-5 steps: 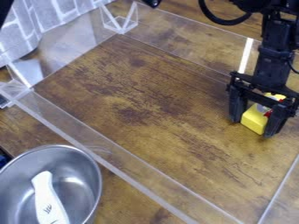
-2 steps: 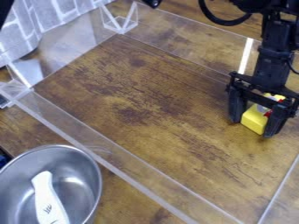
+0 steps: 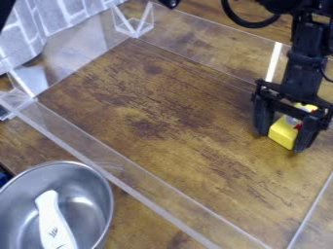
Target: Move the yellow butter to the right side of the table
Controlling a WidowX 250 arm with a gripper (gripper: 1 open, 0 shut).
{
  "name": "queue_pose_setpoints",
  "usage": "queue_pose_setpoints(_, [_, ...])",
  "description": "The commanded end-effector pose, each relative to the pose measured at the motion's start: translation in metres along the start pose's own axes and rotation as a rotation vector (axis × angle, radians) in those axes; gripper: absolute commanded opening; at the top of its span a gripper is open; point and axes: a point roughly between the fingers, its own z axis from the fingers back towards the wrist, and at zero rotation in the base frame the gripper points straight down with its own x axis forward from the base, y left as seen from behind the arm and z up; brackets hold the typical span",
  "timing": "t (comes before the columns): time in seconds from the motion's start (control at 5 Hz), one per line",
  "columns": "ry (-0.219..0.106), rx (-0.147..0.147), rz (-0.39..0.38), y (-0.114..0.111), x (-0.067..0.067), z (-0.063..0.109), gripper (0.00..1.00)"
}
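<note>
Yellow butter (image 3: 285,134) is seen between the black fingers (image 3: 286,119), which are spread wide around it; whether it is gripped cannot be told. It lies on the brown wood-grain tabletop (image 3: 156,112), at the side opposite the metal bowl (image 3: 53,209), so by the look of things the place asked for is already reached. Part of its red-and-white label is hidden by the fingers. A light, fairly stiff block is to be expected, perhaps a little slippery on its printed faces and easily dented if real butter is inside. It is best taken by its two long sides, near the middle, with a modest squeeze. Beyond the fingers, the clear plastic wall (image 3: 143,185) is set between the butter and the bowl, in which a white utensil (image 3: 54,222) is held.
</note>
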Motion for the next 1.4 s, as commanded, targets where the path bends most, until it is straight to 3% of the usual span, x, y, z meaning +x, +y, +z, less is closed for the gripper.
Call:
queue_pose_setpoints(0.0, [-0.136,-0.013,0.028,0.008,-0.011,0.061,1.00])
queue_pose_setpoints(0.4, [-0.218,0.016,0.060,0.024,-0.045,0.115,1.00])
queue_pose_setpoints(1.0, [-0.215,0.024,0.056,0.015,-0.008,0.089,1.00])
queue_pose_setpoints(1.2, [-0.215,0.028,0.053,0.015,-0.002,0.082,1.00])
